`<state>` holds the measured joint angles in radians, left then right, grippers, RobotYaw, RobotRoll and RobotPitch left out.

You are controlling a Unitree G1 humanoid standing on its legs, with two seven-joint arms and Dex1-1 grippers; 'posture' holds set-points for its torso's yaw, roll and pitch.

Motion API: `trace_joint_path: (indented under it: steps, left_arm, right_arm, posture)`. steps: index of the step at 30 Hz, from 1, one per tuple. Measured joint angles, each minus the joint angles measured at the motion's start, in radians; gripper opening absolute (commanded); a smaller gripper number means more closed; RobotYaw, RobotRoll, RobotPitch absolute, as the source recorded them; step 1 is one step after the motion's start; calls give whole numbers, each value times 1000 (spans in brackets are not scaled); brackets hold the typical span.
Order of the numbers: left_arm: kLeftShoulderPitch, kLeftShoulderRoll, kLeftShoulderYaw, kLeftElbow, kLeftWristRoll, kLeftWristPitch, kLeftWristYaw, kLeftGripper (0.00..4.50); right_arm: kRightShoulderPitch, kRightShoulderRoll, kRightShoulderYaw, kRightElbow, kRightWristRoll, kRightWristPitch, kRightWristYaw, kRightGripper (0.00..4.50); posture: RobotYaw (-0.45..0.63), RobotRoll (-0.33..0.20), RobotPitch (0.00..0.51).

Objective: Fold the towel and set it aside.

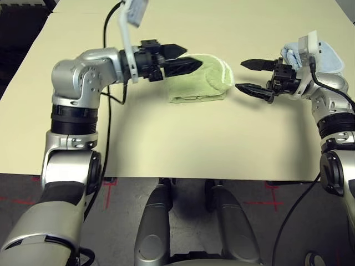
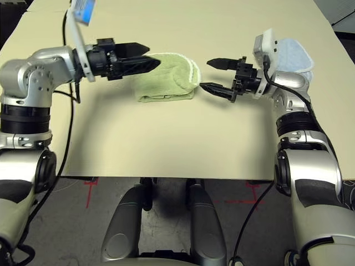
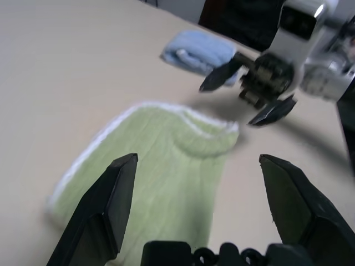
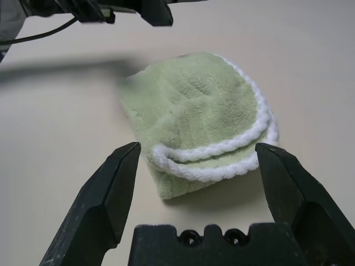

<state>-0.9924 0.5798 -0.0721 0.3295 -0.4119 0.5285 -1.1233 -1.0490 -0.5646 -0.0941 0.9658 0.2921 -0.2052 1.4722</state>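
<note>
Between the two grippers: a light green towel (image 1: 201, 77) is seen lying folded on the pale surface (image 1: 183, 144), held by neither gripper.
Towel shape: a compact folded bundle is shown, with layers stacked and a white stitched edging curving around the end that faces the right gripper.
Towel edging: in the right wrist view two rows of white edging are seen one above the other, where the layers overlap.
Left gripper (image 1: 191, 62): its two black fingers are seen spread wide apart with nothing between them; it is held above the surface at the towel's near-left end, pointed across toward the right gripper.
Left gripper and towel: in the head views the fingertips overlap the towel's left edge; whether they touch the cloth cannot be told. In the left wrist view the towel is seen lying ahead of and below the spread fingers.
Right gripper (image 1: 247, 76): its fingers are also parted wide and empty; it is held just beside the towel's rounded right end, pointed at it, with a small gap of bare surface between.
Behind the right gripper: a smaller light blue folded towel (image 2: 293, 54) is seen on the surface, on the side away from the green towel, close to the wrist.
</note>
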Motion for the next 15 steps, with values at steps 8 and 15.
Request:
trace_joint_path:
  steps: [8,15]
  left_arm:
    - [51,21,-45,114,101,-268,-136,4500]
    - [45,19,-14,120,101,-309,-146,4500]
  right_arm:
    - [1,-13,1,-13,-6,-30,43,2528]
    - [1,-17,1,-13,-6,-42,65,29]
  posture:
    - [59,0,291]
    - [61,0,292]
